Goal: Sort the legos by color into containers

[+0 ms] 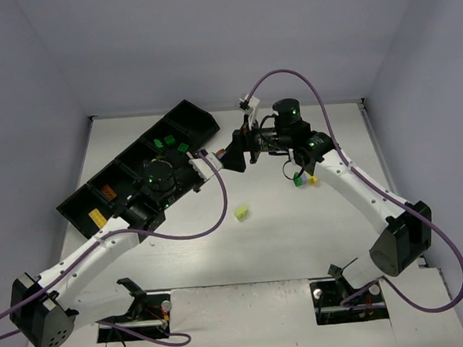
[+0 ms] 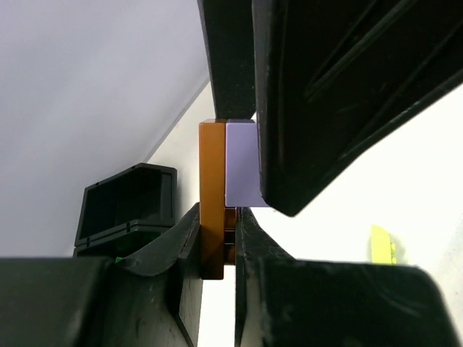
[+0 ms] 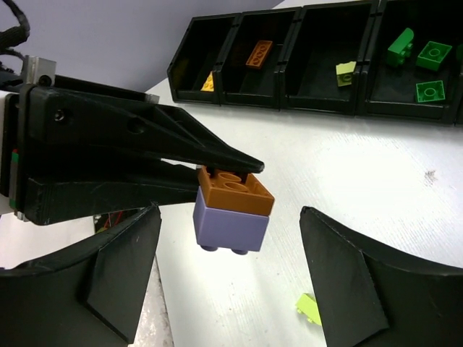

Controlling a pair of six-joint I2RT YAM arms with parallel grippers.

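My left gripper is shut on an orange brick that has a purple brick stuck to it, and holds the pair in the air. In the right wrist view the orange brick sits on the purple brick, pinched by the left fingers. My right gripper is open, its jaws on either side of the purple brick and apart from it. In the top view both grippers, left and right, meet beside the black tray.
The tray holds three green bricks, a lime brick, a brown brick and a yellow brick in separate compartments. A lime brick lies mid-table. A green brick and a yellow brick lie under the right arm.
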